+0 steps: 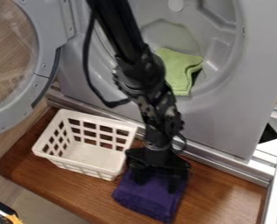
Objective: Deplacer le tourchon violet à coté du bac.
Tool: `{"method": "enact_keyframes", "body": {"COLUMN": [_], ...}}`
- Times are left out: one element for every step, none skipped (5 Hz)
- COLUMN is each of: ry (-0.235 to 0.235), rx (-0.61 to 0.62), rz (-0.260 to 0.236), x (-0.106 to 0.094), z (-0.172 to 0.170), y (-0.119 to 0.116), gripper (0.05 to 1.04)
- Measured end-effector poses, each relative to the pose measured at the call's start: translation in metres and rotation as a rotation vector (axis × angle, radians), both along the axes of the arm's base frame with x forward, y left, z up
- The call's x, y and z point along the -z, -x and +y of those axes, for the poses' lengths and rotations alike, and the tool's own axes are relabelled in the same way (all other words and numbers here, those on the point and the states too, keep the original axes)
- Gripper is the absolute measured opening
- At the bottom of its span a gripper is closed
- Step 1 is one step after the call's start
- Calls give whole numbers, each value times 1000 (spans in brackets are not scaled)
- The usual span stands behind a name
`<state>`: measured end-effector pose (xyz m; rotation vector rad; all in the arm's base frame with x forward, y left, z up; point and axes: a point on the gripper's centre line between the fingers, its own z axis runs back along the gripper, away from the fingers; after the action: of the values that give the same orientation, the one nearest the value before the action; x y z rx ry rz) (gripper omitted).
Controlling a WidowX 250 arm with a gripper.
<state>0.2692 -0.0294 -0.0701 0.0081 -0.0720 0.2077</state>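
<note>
Desk [223, 192]: brown wood surface set at a slant; carries the basket and the purple towel; a grey machine stands behind it.
Door [44, 43]: left side, swung open; round grey frame with a clear pane; wood grain visible through the pane.
Lower left corner: black and white object with a yellow part [12, 218], cut off by the view edge; type cannot be determined.
Basket [94, 155]: white, slotted walls, upright on the left part of the desk; interior open to view, no contents.
Arm [135, 74]: black; enters at the top edge, left of centre, and runs down in front of the machine; a cable loops along its left side.
Pincer [157, 185]: right of the basket, pointing down at the upper part of the purple towel; fingers apart, one on the left and one on the right, purple cloth visible between them.
Purple towel [148, 203]: on the desk, just beside the basket, to its right; lower part extends toward the front edge.
Machine [223, 127]: grey front panel, round opening.
Green cloth [176, 72]: inside the machine opening, folded, draped over its lower lip.
Rail [275, 175]: light metal, right edge.
</note>
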Motion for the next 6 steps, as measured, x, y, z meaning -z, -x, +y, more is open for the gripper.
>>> {"method": "enact_keyframes", "body": {"ry": [-1, 3, -1, -5, -29, -47], "rx": [-24, -43, -33, 22, 75, 74], "rz": [0, 0, 14, 28, -23, -85], "x": [0, 1, 0, -13, -40, -74], "z": [11, 18, 15, 4, -14, -20], "y": [0, 0, 2, 3, -13, -16], "gripper": [1001, 1001, 1001, 1000, 1000, 1000]}}
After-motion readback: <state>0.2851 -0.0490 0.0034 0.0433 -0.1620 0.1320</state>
